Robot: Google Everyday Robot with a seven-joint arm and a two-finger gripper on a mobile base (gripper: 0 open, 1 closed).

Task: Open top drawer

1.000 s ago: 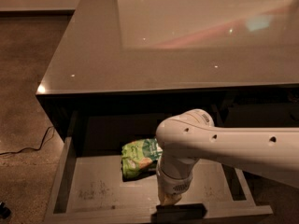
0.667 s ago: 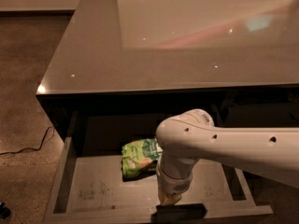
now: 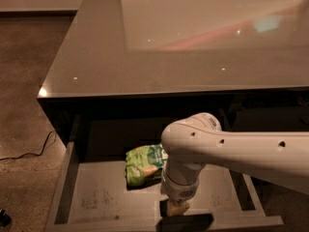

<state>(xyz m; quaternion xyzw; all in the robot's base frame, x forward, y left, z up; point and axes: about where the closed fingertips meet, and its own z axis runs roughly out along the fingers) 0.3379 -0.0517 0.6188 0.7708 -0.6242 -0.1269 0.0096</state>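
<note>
Grey-walled wide top drawer stands pulled well out at 6 o'clock, under the glossy grey surface. The white arm's pincer sits at its front panel; its grip I cannot tell. Any further pull should run straight toward 6 o'clock, level.

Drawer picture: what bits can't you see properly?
Camera view only:
- Gripper, low at the front edge of the top drawer: mostly covered by the arm.
- Green packet: right end hidden behind the arm; its print is blurred.
- The drawer's front: cut off by the bottom edge.
- Inside of the cabinet behind the drawer: too dark.
</note>
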